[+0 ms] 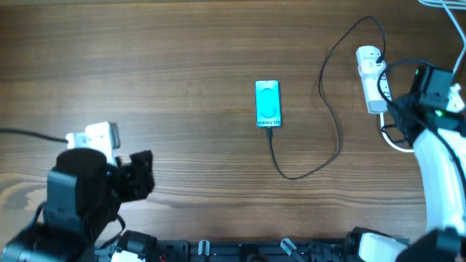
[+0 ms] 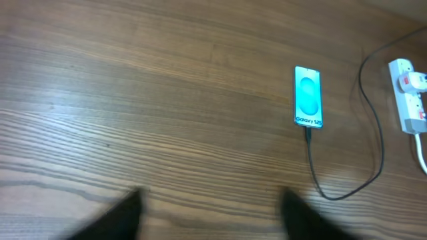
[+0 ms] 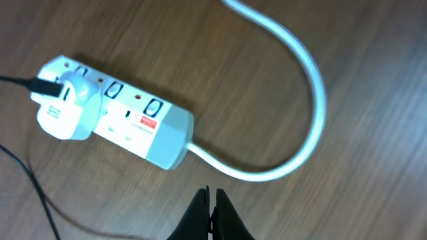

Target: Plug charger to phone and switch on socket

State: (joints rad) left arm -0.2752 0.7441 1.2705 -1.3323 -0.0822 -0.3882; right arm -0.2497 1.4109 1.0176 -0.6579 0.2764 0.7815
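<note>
Wood-grain surface [image 1: 145,58] fills the overhead view, which alone shows both arms at once. The left arm [image 1: 80,196] is folded low at the near-left corner. The right arm [image 1: 440,167] reaches up the right edge toward the socket [image 1: 371,80].

Only the right wrist view shows the socket close up. It is a white strip with small red markings, a white plug [image 3: 63,110] seated at one end and a thick white cord [image 3: 313,87] curving off the other. Whether its switches are on cannot be told. The right gripper [image 3: 212,200] has its fingers pressed together with nothing between them. It sits near the socket's cord end but apart from it.

The left wrist view looks across the wood to the phone, its charger and the socket. The left gripper [image 2: 210,207] shows as two blurred dark fingers spread wide, holding nothing.

The phone [image 1: 267,104] lies flat mid-surface with its teal screen up, well apart from both grippers and up and to the right of the left one.

The charger [image 1: 335,124] runs from the white plug in a wide loop. Its tip meets the phone's bottom edge, most clearly in the left wrist view, though how firmly it is seated cannot be told.
</note>
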